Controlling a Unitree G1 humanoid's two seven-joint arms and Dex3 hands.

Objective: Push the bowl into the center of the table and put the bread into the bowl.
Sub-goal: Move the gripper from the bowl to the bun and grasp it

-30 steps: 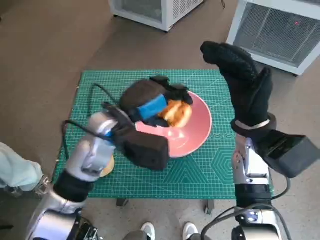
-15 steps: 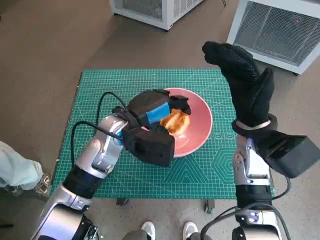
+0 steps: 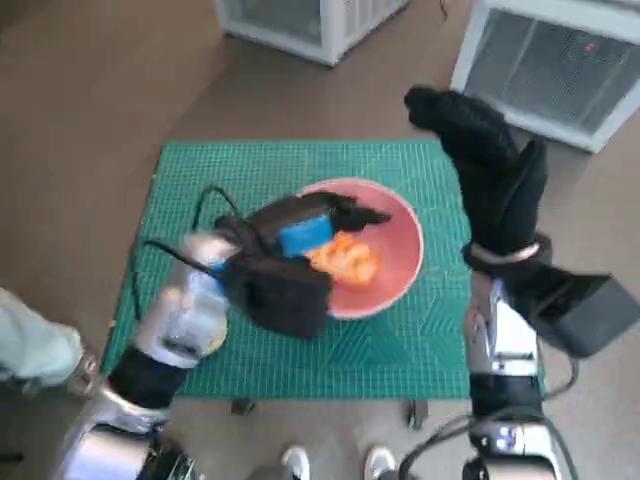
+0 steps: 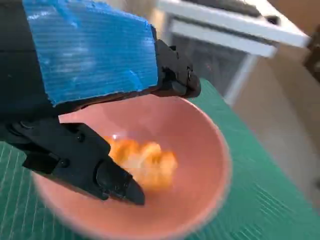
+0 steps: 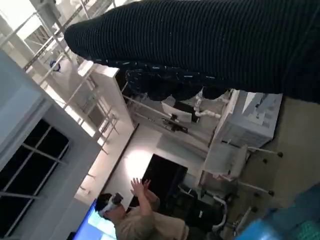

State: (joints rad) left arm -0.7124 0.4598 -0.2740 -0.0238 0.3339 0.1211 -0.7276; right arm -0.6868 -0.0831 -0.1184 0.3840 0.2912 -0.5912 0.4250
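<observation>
The pink bowl [image 3: 408, 232] sits near the middle of the green mat [image 3: 400, 345]. An orange-brown piece of bread [image 3: 345, 260] lies inside it, blurred in the left wrist view [image 4: 145, 162]. My left hand [image 3: 300, 225] hovers over the bowl's left side, and its fingers [image 4: 107, 177] are spread above the bread without gripping it. The bowl's inner wall [image 4: 200, 145] shows beyond them. My gloved right hand [image 3: 490, 170] is raised above the table's right edge, fingers extended and holding nothing; in the right wrist view the glove [image 5: 200, 45] is a dark band.
Two white cabinets [image 3: 560, 60] [image 3: 300, 20] stand on the floor beyond the table. A person's shoes [image 3: 330, 462] show at the near edge and a pale trouser leg at the left. A person [image 5: 135, 220] with raised hands appears in the right wrist view.
The left hand carried the bread over the bowl, then let it go and drew back slightly to the left. The bread now lies free in the bowl. The right hand stayed raised.
</observation>
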